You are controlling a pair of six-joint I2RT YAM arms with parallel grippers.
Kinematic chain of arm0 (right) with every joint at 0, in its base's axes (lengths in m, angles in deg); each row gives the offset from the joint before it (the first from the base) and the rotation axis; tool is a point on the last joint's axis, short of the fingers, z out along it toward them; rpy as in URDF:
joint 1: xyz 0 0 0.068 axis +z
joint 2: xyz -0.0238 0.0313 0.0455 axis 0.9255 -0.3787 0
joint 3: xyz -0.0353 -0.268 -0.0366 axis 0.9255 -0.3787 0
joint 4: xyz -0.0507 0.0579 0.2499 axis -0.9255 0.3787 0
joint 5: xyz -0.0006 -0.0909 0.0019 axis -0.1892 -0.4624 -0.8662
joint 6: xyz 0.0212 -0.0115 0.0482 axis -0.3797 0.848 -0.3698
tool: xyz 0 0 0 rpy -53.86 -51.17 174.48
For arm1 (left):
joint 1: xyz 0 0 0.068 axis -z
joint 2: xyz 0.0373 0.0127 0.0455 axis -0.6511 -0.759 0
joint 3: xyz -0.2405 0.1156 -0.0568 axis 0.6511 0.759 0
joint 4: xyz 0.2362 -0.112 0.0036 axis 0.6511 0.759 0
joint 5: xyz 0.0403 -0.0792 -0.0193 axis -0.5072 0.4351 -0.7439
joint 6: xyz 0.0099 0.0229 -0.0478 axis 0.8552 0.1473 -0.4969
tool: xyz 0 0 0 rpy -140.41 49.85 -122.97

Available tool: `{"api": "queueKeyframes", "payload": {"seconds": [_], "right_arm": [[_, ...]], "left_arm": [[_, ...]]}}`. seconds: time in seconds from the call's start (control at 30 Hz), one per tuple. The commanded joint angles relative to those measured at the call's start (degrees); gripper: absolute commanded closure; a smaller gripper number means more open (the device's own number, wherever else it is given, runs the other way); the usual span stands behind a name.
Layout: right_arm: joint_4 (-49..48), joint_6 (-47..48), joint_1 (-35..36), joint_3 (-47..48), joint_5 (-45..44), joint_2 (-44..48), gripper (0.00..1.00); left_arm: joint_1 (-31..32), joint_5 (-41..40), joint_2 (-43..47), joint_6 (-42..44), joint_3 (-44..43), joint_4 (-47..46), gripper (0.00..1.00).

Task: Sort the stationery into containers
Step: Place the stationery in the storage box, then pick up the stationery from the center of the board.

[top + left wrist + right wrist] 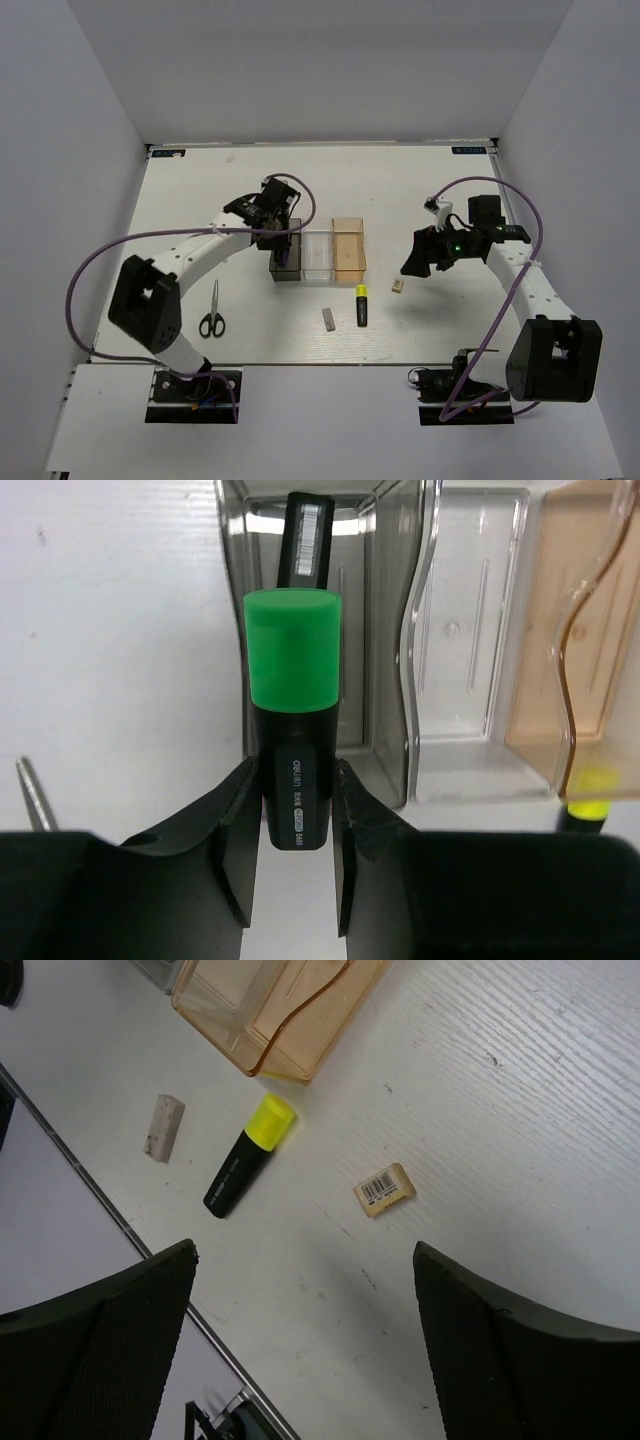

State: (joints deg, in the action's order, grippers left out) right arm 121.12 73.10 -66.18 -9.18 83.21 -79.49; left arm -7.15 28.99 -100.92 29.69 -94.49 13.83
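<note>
My left gripper [295,820] is shut on a black highlighter with a green cap [293,730], which hangs over the near end of the dark smoky bin [385,680]. Inside that bin lies another black highlighter [308,538], its cap hidden. The clear bin [317,255] and the orange bin [349,247] stand to its right. On the table lie the scissors [212,310], a grey eraser [328,318], a yellow-capped highlighter [248,1156] and a beige eraser [384,1190]. My right gripper [305,1250] hovers open above the table, just beyond the beige eraser, holding nothing.
The table's near metal edge [150,1255] runs well to the near side of my right gripper. Purple cables loop off both arms. The scissors tip [32,795] shows to the left of my left gripper.
</note>
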Motion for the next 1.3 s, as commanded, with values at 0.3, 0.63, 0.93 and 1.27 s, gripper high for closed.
{"api": "queueKeyframes", "payload": {"seconds": [0.3, 0.63, 0.93, 1.27], "right_arm": [[2.9, 0.9, 2.7, 3.3, 5.4, 1.1, 0.21], [0.8, -5.9, 26.4, 6.7, -10.6, -9.9, 0.90], [-8.0, -18.3, 40.3, 2.4, -31.8, -14.9, 0.33], [-14.6, -33.7, 48.1, 1.3, -53.6, -20.8, 0.35]], "left_arm": [[-0.5, -0.6, -9.2, 1.4, -11.5, 1.2, 0.47], [1.1, -2.1, 7.9, 1.9, -5.1, 4.4, 0.60], [-6.9, -7.7, 35.9, 0.4, 23.1, 11.6, 0.27], [-15.7, -1.9, 44.3, 1.7, 30.4, 12.5, 0.24]]}}
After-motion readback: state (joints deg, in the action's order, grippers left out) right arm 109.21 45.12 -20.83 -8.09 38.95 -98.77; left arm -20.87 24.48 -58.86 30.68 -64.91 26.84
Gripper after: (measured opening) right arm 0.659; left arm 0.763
